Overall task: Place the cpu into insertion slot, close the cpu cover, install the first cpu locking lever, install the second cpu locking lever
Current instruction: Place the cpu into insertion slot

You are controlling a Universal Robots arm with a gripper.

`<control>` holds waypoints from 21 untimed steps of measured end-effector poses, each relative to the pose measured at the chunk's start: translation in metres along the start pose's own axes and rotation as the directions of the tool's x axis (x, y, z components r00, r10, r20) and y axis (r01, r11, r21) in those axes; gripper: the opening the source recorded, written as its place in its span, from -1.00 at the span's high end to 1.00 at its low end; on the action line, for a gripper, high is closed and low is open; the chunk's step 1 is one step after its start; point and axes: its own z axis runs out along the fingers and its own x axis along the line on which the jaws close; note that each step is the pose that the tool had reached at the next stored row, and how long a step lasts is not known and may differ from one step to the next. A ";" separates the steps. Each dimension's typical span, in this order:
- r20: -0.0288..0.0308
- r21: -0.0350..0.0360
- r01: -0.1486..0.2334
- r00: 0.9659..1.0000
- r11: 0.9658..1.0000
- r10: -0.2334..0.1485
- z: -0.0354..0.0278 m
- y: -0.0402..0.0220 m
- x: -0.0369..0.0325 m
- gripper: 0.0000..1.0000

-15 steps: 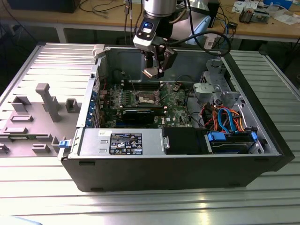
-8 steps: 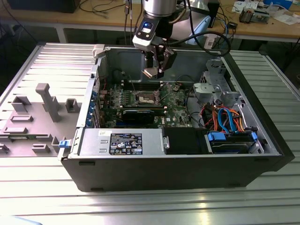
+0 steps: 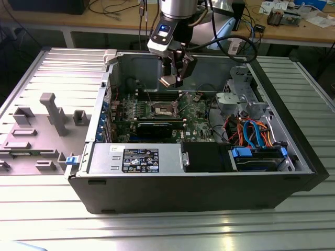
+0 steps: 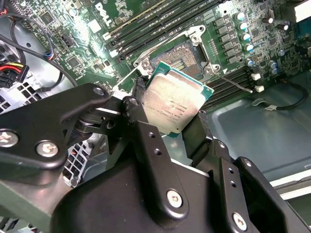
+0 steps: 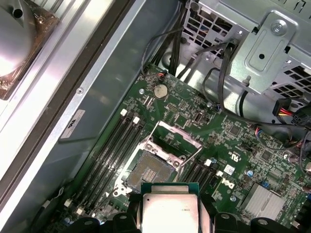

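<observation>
Cpu [image 4: 176, 101] between the fingers [image 4: 196, 135]

In the exterior view the open case [image 3: 293, 151] leaves free room straight down to the insertion slot [image 3: 163, 109] at mid-frame, and the end effector [image 3: 170, 78], clamped on the cpu [image 3: 166, 81], hangs there above the board. Below the slot in the frame lies the long black card [image 3: 157, 127]. At the exterior view's right stand the drive cage [image 3: 238, 97] and cables [image 3: 254, 133], and the raised cpu cover [image 5: 180, 133] borders the slot.
</observation>
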 end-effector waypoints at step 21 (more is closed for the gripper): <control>0.001 0.001 -0.062 0.998 0.998 0.062 0.0006 0.0000 0.0000 -0.09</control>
